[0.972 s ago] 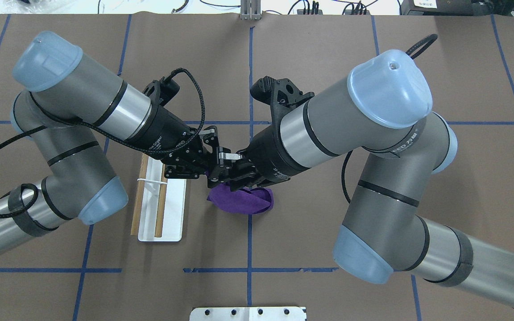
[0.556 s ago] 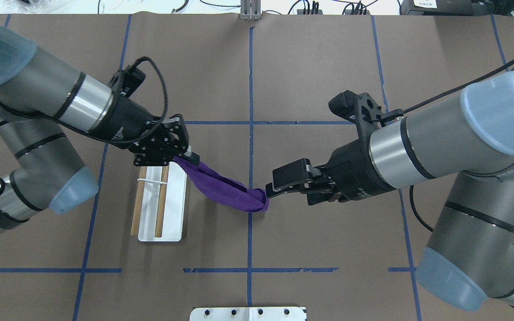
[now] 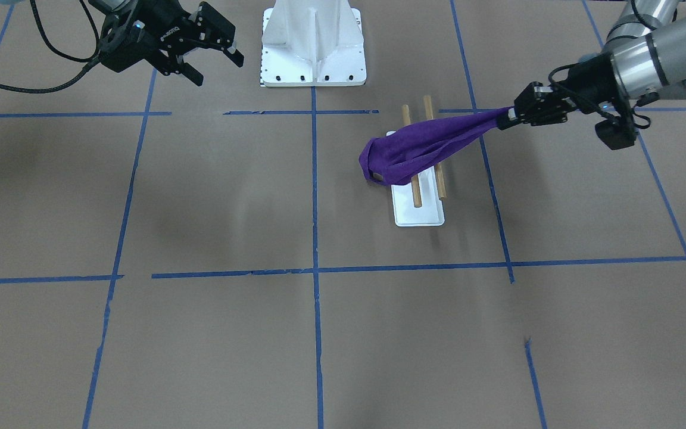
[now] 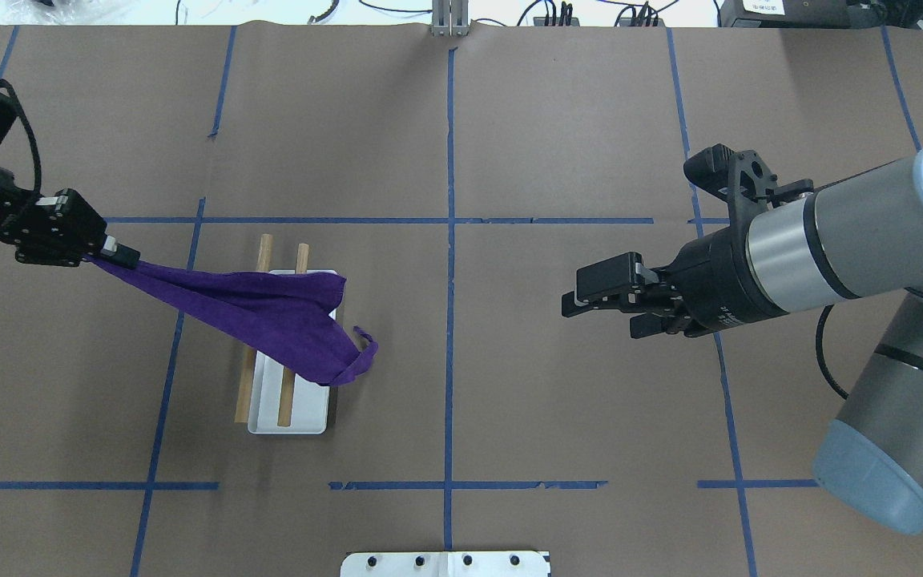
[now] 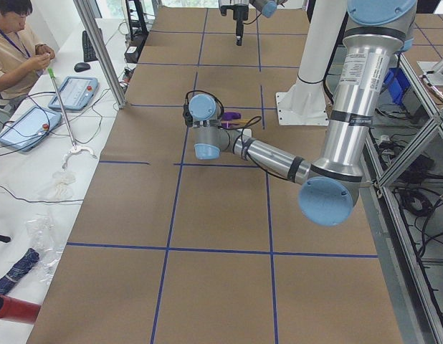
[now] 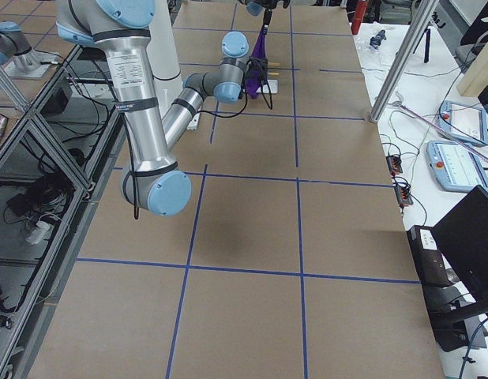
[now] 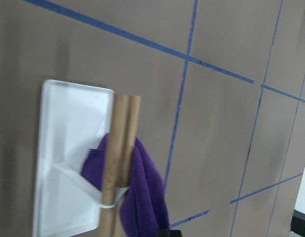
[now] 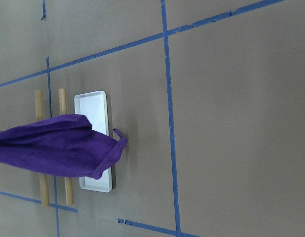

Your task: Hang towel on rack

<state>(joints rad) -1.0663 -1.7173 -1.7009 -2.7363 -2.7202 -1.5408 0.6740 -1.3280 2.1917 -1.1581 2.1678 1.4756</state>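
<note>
The purple towel is stretched slantwise over the rack's two wooden dowels. Its free end hangs past the white base plate on the right. My left gripper is shut on the towel's left corner and holds it taut, up and to the left of the rack. The front view shows the same: left gripper, towel, rack. My right gripper is open and empty, far to the right of the rack. The right wrist view shows the towel across the dowels.
A large white ribbed pedestal stands at the table's near edge by the robot; its plate shows in the overhead view. Blue tape lines cross the brown table cover. An operator sits beyond the far side.
My left gripper has pulled far to the left with the towel's corner, drawing the towel over the rack. My right gripper has let go of the towel and drawn back to the right.
</note>
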